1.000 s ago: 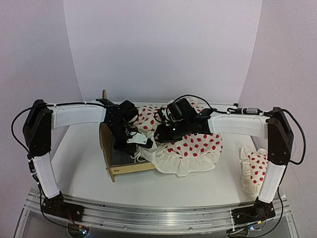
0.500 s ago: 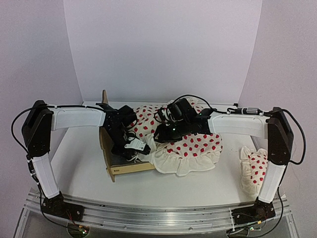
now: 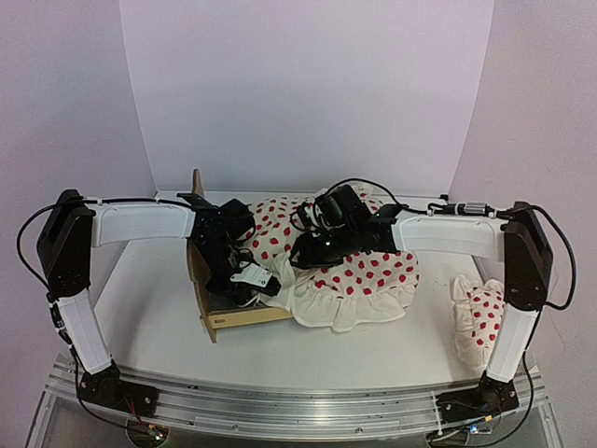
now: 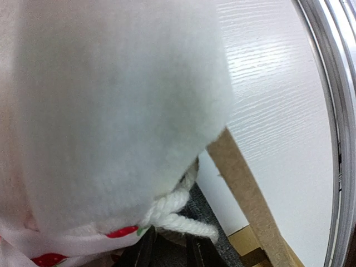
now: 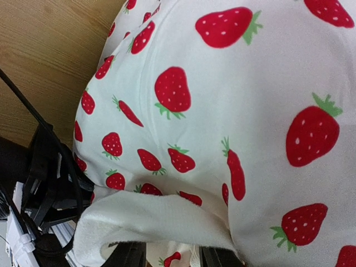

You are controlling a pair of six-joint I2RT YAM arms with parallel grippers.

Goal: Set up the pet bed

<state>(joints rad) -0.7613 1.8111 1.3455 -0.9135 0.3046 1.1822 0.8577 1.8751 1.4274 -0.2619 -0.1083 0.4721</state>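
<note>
The pet bed [image 3: 244, 318] stands left of the desk's [image 3: 149, 308] middle, well back from the near edge, with its tall plywood panel on the left and a low board along its near side. The strawberry-print duvet [image 3: 373, 275] covers its right part and spills toward the desk's middle, while the matching pillow [image 3: 480, 317] lies by the right edge. The left gripper [image 3: 250, 280] hangs over the bed's dark base. White fabric and a white cord [image 4: 178, 219] fill its wrist view, and its jaws are partly open. The right gripper [image 5: 172, 258] is partly open at a fold of the duvet's white underside. The frame is probably light and stiff, and it would likely skid on the smooth desk if cloth dragged across it. The 2 bare plywood edges, thin enough for the jaws, seem the best holds; the soft base is not.
</note>
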